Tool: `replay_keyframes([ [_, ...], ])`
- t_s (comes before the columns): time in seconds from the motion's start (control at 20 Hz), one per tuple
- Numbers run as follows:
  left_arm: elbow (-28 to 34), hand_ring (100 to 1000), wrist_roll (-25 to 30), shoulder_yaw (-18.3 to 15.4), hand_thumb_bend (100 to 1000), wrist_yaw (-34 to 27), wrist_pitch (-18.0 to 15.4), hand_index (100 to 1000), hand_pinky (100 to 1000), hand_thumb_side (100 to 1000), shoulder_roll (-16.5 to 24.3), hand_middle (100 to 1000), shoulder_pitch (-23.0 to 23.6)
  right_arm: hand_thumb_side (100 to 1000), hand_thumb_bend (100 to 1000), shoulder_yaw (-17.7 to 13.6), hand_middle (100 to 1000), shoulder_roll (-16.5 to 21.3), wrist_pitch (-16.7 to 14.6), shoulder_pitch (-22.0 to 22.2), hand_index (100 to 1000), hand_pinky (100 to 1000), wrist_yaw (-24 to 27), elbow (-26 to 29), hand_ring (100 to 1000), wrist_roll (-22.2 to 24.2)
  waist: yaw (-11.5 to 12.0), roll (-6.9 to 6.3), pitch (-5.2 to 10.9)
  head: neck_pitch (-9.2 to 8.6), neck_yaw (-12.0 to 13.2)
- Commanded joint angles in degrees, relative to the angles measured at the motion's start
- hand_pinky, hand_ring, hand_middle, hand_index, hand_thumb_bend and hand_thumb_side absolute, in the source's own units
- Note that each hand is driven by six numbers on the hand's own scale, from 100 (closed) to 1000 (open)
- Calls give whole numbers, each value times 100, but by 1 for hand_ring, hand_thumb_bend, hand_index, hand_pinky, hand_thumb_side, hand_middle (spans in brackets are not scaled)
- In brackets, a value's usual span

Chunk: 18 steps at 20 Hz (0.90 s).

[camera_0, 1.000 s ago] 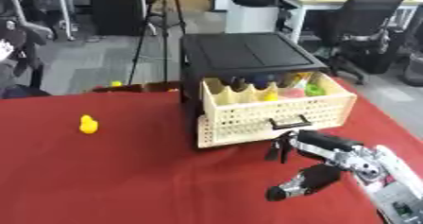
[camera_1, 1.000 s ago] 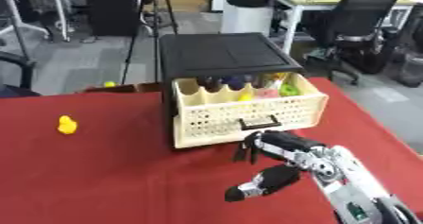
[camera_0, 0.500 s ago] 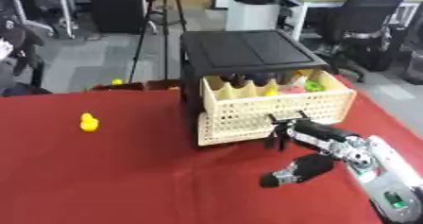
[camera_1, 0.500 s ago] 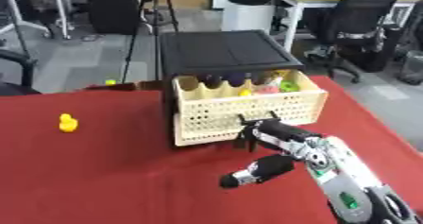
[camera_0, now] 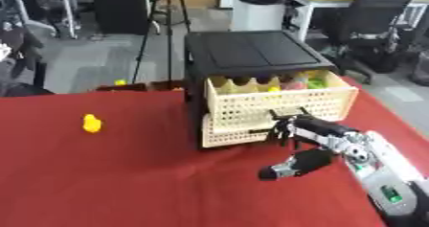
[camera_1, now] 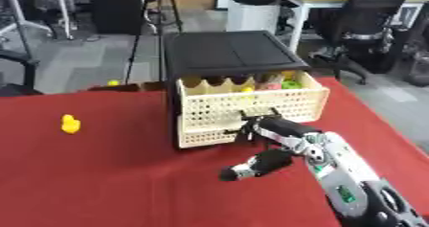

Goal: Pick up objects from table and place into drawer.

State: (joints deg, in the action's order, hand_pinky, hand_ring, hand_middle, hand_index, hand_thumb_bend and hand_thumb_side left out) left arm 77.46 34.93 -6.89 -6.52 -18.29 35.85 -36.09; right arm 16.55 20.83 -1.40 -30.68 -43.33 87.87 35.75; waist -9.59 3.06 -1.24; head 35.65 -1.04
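A small yellow duck [camera_0: 91, 123] sits alone on the red tablecloth [camera_0: 126, 183] at the left. A black cabinet [camera_0: 251, 51] stands mid-table with its cream perforated upper drawer [camera_0: 318, 104] pulled out; yellow, green [camera_0: 316, 83] and pink items lie inside. The lower drawer [camera_0: 231, 136] is nearly flush. My right hand [camera_0: 327, 134] reaches in from the lower right, open, its fingertips [camera_0: 282, 126] at the drawer front just under the handle. Its thumb [camera_0: 287, 167] points down-left over the cloth. It holds nothing. My left hand is out of sight.
A small yellow thing [camera_0: 120, 82] lies past the table's far edge. Office chairs [camera_0: 381, 25] and a tripod stand on the floor behind. Red cloth stretches between the duck and the cabinet.
My right hand has moved only slightly at the drawer front. The duck and the cabinet have stayed put.
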Motion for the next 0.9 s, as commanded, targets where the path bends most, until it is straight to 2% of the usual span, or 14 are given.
replay_keyframes([
  [0.05, 86, 411, 17, -69, 100, -22, 1, 635, 219, 731, 146, 396, -54, 876, 888, -125, 704, 40, -2, -216, 757, 413, -112, -58, 674, -112, 26, -33, 79, 9, 0],
  [0.3, 136, 411, 5, -73, 100, -71, -7, 635, 222, 728, 145, 396, -10, 894, 887, -193, 706, 6, -6, -409, 757, 354, -221, -215, 675, -229, 119, -53, 98, -2, -5],
  [0.9, 188, 411, 21, -103, 100, -133, 28, 634, 222, 733, 115, 396, 60, 888, 867, -274, 707, -120, -62, -725, 757, 359, -499, -862, 676, -396, 342, -95, 108, -33, -12],
])
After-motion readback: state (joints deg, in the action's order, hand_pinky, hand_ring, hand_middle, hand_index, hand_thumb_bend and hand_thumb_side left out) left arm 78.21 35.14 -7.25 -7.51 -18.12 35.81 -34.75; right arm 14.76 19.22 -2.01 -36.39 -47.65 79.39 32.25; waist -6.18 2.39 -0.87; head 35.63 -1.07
